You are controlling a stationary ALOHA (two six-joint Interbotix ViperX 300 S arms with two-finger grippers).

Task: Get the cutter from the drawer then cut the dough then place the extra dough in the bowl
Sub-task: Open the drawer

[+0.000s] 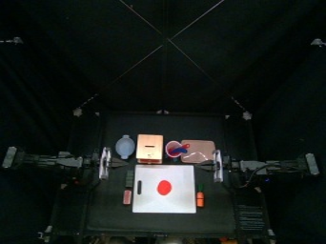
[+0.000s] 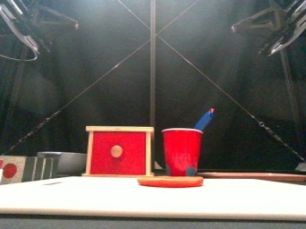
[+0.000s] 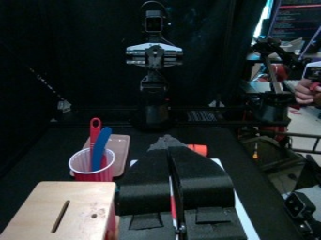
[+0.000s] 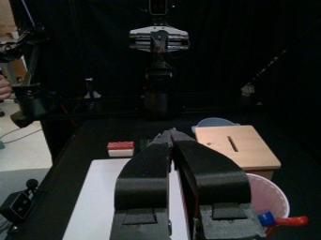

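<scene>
Squarely frontward, wooden box (image 2: 120,152) drawer face; left gripper (image 3: 174,141), right gripper (image 4: 174,134) jaws pressed together.

Flat red dough disc (image 1: 163,187) lies on the white cutting board (image 1: 147,202); behind it stands the wooden box (image 1: 151,148), drawer (image 2: 118,151) shut, blue-grey bowl (image 1: 125,147) beside.
</scene>
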